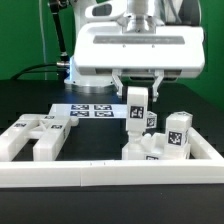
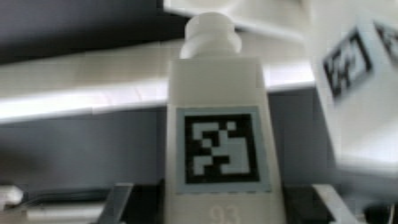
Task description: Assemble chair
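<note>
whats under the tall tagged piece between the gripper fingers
A white chair part is just under the foot of the tall piece.

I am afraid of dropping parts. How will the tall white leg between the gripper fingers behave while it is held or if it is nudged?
The leg looks like rigid plastic, so it should not bend. Being tall and narrow, it may tilt in the grip if nudged. Its smooth matte faces may slip somewhat in the gripper.

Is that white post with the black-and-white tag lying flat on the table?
No, the tagged white chair leg is held upright between the gripper fingers.
</note>
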You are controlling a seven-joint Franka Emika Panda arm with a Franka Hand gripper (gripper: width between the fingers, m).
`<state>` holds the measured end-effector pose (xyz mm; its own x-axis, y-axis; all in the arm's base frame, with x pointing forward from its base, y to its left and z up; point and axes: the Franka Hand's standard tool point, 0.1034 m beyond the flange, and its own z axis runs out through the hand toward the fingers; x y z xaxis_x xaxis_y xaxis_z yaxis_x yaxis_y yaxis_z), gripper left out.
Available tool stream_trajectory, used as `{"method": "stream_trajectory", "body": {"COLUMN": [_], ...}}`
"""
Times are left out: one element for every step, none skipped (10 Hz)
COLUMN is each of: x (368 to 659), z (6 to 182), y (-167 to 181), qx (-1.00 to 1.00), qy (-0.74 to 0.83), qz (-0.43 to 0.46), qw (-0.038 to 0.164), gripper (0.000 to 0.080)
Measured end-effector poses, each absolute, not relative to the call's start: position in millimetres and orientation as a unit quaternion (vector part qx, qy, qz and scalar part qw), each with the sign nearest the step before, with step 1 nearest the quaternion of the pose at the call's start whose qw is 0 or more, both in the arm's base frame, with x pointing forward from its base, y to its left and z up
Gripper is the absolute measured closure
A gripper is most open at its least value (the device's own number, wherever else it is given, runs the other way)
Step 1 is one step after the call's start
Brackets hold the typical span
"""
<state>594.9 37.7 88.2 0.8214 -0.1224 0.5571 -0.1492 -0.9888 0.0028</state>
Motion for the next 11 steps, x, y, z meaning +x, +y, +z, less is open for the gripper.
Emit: {"method": "stream_trajectory", "body": {"x": [597.1,595.5,595.0,595.0,594.9,594.7,593.5,594.2,594.3,595.2,596.0], "z": [92.6,89.7,88.8,88.8,88.6,88.0,84.6,84.3,84.1,84.4,84.3], "y": [37.9,37.9,37.8,37.8,37.8,37.8,39.1,40.2,40.6,40.4,40.4], "qx": [0.952,0.953,0.954,0.954,0.954,0.954,0.953,0.951,0.949,0.951,0.953], "qy": [-0.067,-0.064,-0.064,-0.064,-0.063,-0.063,-0.061,-0.060,-0.060,-0.060,-0.059], "qz": [0.298,0.294,0.292,0.292,0.292,0.291,0.294,0.303,0.309,0.303,0.296], "qw": [0.024,0.025,0.025,0.025,0.026,0.026,0.027,0.029,0.031,0.030,0.029], "gripper": [0.0508,0.0508,0.0508,0.0508,0.0508,0.0508,0.0508,0.0508,0.0508,0.0508,0.0508]}}
